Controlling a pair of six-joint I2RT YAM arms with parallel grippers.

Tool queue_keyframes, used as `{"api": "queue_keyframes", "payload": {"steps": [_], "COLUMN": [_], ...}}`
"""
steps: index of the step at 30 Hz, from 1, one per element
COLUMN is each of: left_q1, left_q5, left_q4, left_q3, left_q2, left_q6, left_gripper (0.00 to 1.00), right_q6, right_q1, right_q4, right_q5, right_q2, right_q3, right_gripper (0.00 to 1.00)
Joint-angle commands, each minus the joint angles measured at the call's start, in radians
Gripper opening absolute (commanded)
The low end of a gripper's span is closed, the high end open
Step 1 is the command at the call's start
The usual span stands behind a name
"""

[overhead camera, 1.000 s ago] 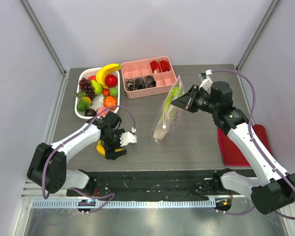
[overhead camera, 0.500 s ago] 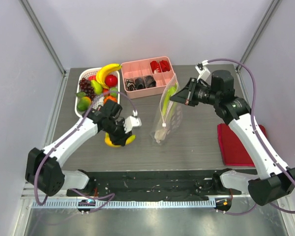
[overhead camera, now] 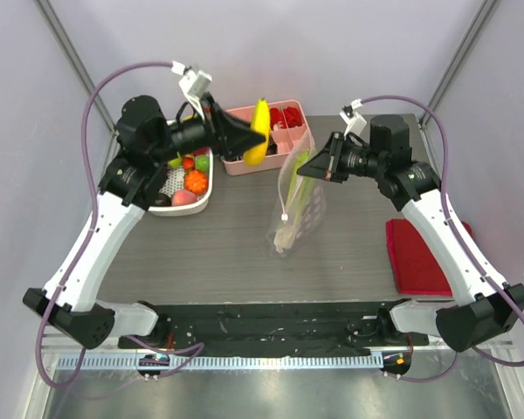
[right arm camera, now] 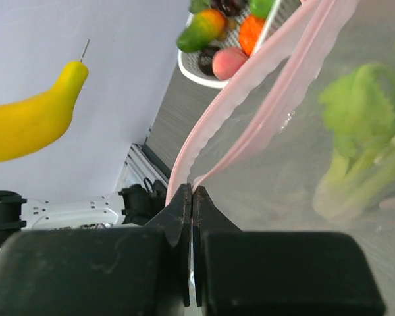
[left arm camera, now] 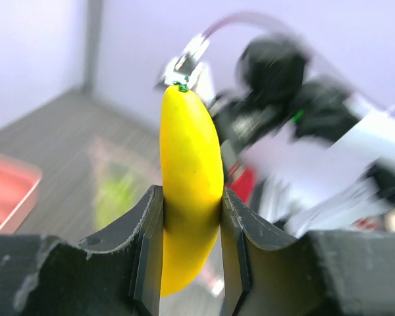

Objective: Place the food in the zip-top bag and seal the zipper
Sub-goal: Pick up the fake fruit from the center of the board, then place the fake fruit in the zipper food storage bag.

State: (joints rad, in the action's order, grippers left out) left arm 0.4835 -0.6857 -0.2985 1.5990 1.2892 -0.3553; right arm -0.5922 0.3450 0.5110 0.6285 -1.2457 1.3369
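Note:
My left gripper is shut on a yellow toy banana, lifted high above the table just left of the bag's mouth; in the left wrist view the banana stands upright between the fingers. My right gripper is shut on the top edge of the clear zip-top bag and holds it hanging upright, its lower end on the table. The pinkish zipper gapes open in the right wrist view. A white-and-green leek lies inside the bag.
A white basket at the back left holds more toy fruit, among them an orange one and a peach one. A pink compartment tray sits behind the bag. A red cloth lies at the right.
My left arm has picked the banana up from the table's front left and swung it up and back toward the bag's mouth. The right gripper has held the bag about where it was.

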Motion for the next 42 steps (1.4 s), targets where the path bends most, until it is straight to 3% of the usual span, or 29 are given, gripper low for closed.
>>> {"api": "queue_keyframes", "payload": {"steps": [1, 2, 9, 22, 25, 26, 28, 30, 32, 35, 42], "left_q1": [-0.003, -0.003, -0.002, 0.018, 0.018, 0.018, 0.020, 0.018, 0.015, 0.001, -0.115], "left_q5": [-0.100, -0.100, -0.077, -0.051, -0.040, -0.040, -0.035, -0.020, 0.000, -0.011, -0.035], "left_q4": [0.510, 0.594, 0.685, 0.832, 0.826, 0.811, 0.777, 0.653, 0.577, 0.454, 0.271], "left_q3": [0.059, 0.056, -0.011, -0.319, -0.378, -0.392, -0.415, -0.412, -0.410, -0.402, -0.384], "left_q2": [0.120, 0.133, 0.139, 0.119, 0.095, 0.087, 0.059, 0.020, -0.008, -0.056, -0.139], "left_q6": [-0.541, -0.591, -0.645, -0.731, -0.679, -0.660, -0.570, -0.461, -0.325, -0.193, -0.106], "left_gripper": [0.00, 0.00, 0.00, 0.01, 0.10, 0.21, 0.27, 0.42, 0.47, 0.71, 0.90], "right_q6": [0.046, 0.060, 0.100, 0.074, 0.072, 0.072, 0.071, 0.072, 0.075, 0.107, 0.169], "right_q1": [0.015, 0.023, 0.051, 0.052, 0.052, 0.052, 0.052, 0.051, 0.052, 0.051, 0.046], "right_q4": [0.006, 0.027, 0.066, 0.031, 0.034, 0.034, 0.037, 0.055, 0.086, 0.151, 0.222], "right_q5": [0.060, 0.063, 0.077, 0.077, 0.097, 0.100, 0.126, 0.155, 0.201, 0.237, 0.176], "right_q2": [-0.043, -0.055, -0.112, -0.103, -0.106, -0.106, -0.106, -0.110, -0.126, -0.155, -0.185], "right_q3": [0.180, 0.200, 0.217, 0.191, 0.209, 0.215, 0.237, 0.267, 0.286, 0.326, 0.360], "right_gripper": [0.01, 0.01, 0.01, 0.01, 0.01, 0.01, 0.01, 0.01, 0.01, 0.01, 0.01]}}
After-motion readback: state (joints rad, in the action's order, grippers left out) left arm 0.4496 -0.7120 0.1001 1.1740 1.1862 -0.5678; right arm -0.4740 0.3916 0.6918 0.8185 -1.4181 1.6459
